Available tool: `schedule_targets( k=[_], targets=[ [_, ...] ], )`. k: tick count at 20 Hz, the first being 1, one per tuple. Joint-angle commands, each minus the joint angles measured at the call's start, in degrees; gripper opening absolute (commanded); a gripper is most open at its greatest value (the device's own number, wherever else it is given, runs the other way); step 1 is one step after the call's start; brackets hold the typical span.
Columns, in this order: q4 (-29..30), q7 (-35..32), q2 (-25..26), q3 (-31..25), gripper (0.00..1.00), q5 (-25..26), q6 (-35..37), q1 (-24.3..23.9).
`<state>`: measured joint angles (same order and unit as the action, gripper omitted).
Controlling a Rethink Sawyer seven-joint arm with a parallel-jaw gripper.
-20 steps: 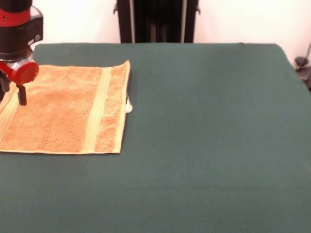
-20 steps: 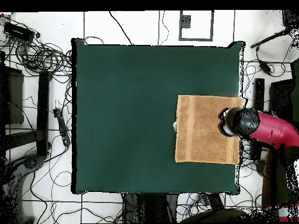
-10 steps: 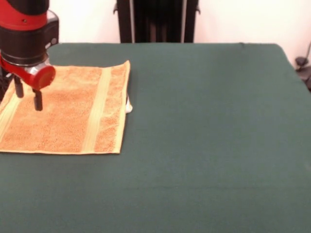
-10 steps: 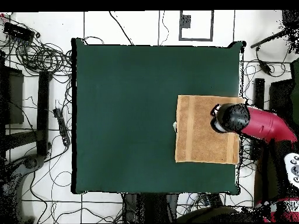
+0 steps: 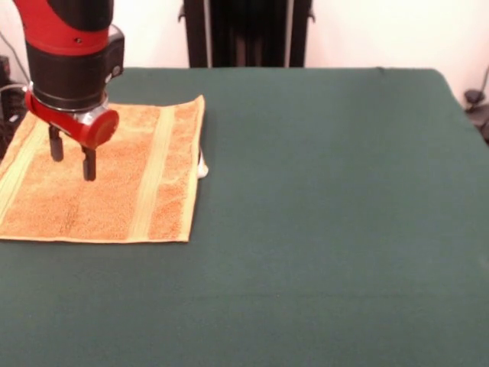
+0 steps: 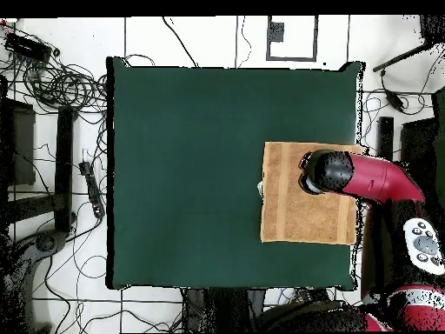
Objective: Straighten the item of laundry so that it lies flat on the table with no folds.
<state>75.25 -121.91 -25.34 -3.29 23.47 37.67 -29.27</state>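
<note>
Overhead, open tool (image 5: 72, 159) above flat, labelled towel (image 5: 114, 199).

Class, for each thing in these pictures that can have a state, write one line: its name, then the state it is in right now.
towel: spread flat on the table, no folds showing, white tag poking out at one edge
gripper: open, empty, fingers pointing down over the towel
table: bare green cloth apart from the towel
</note>
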Motion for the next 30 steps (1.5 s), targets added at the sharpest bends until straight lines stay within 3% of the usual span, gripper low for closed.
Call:
schedule_targets(
  k=[1,10,21,30],
  targets=[
    [5.0,-0.9,5.1,-5.5,1.0,-1.2,-1.5,3.2],
    [-1.0,0.7,10.6,-4.5,1.0,1.1,-0.2,5.0],
    [-7.6,0.8,20.1,-6.6,1.0,0.9,-5.6,4.8],
    [-3.4,4.0,19.6,-12.7,1.0,-3.4,-5.8,1.4]
  ],
)
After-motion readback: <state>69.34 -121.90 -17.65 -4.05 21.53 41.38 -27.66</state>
